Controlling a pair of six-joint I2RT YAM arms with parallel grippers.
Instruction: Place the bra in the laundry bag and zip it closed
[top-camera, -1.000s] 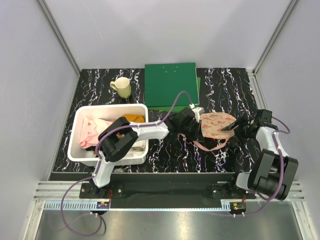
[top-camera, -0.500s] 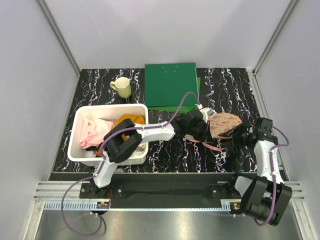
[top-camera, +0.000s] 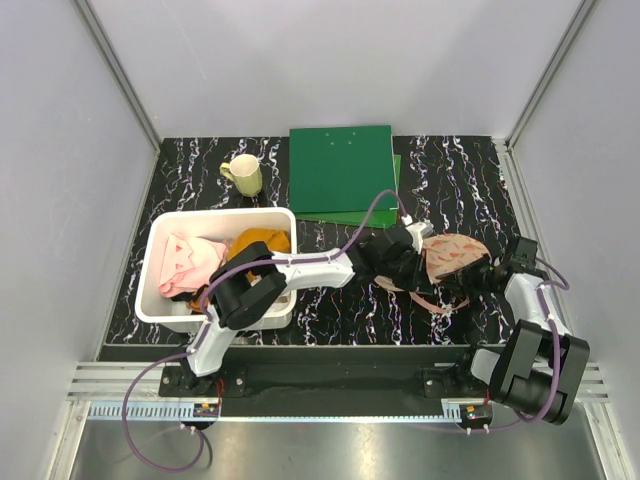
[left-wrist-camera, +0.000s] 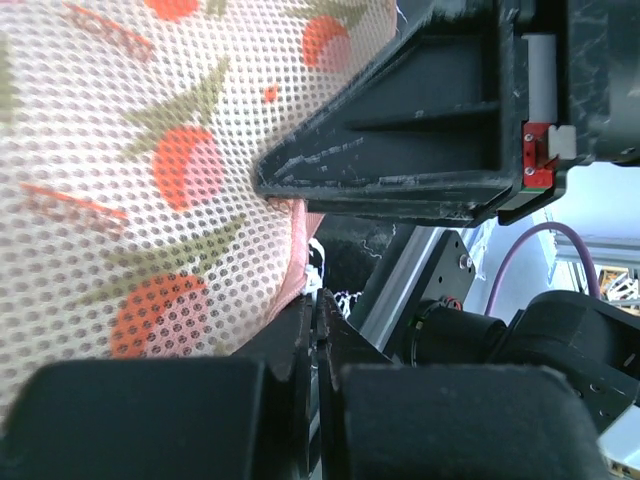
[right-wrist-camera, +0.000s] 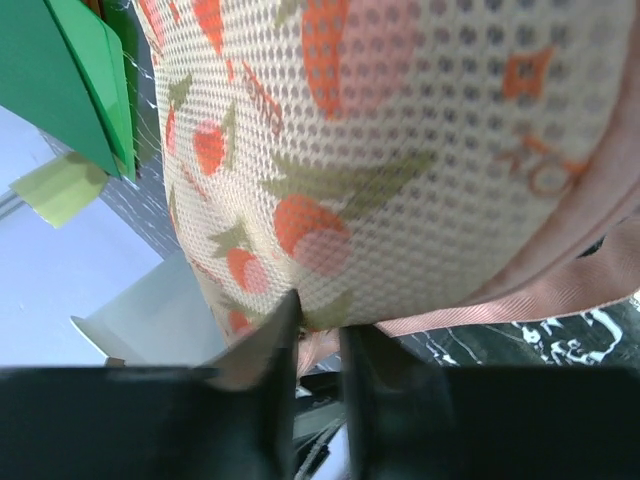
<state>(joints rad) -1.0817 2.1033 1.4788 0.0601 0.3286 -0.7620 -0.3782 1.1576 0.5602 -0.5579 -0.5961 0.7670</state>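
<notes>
The laundry bag, cream mesh with red-and-green motifs and a pink edge, is held up between both grippers right of the table's middle. My left gripper is at its left side, and its jaws are pressed shut on the bag's pink edge. From the right, my right gripper meets the bag. Its jaws stand narrowly apart with the bag's lower edge pinched between them. A pink strap hangs under the bag. The bra is hidden.
A white bin at the left holds a pale pink cloth and an orange garment; my left arm reaches over it. A cream cup and a green folder lie at the back.
The left gripper carried the bag to the right. The right gripper's jaws closed in on the bag's edge, and the right arm swung round towards it.
</notes>
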